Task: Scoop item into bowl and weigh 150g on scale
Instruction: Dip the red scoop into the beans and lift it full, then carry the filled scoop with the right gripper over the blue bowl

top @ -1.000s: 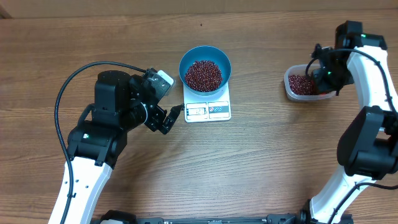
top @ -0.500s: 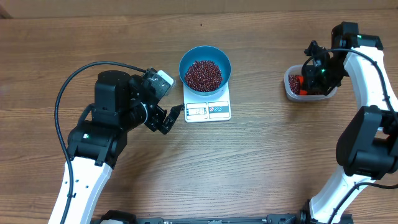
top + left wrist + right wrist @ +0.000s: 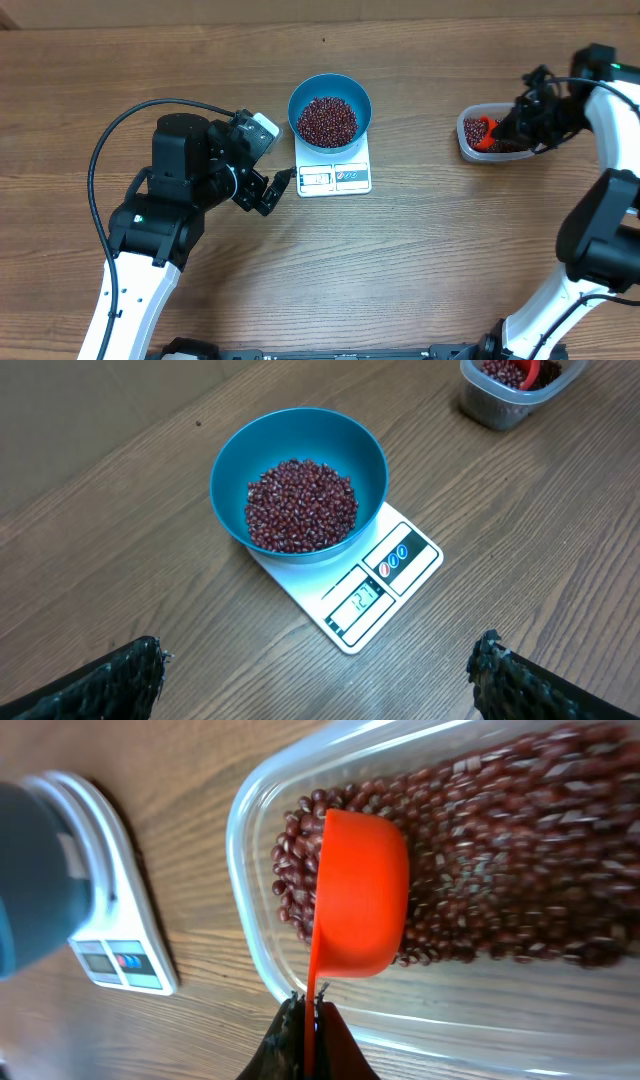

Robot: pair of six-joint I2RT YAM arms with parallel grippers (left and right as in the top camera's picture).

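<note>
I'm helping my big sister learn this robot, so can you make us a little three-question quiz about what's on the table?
1. True or false: the round bright blue bowl sits on the flat white rectangular scale.
2. Which holds the orange plastic scoop? A) left jaws B) right jaws C) neither
3. Fill in: the scoop is over the clear plastic tub of small red-brown ____.
Key: 1 true; 2 B; 3 beans.
</note>
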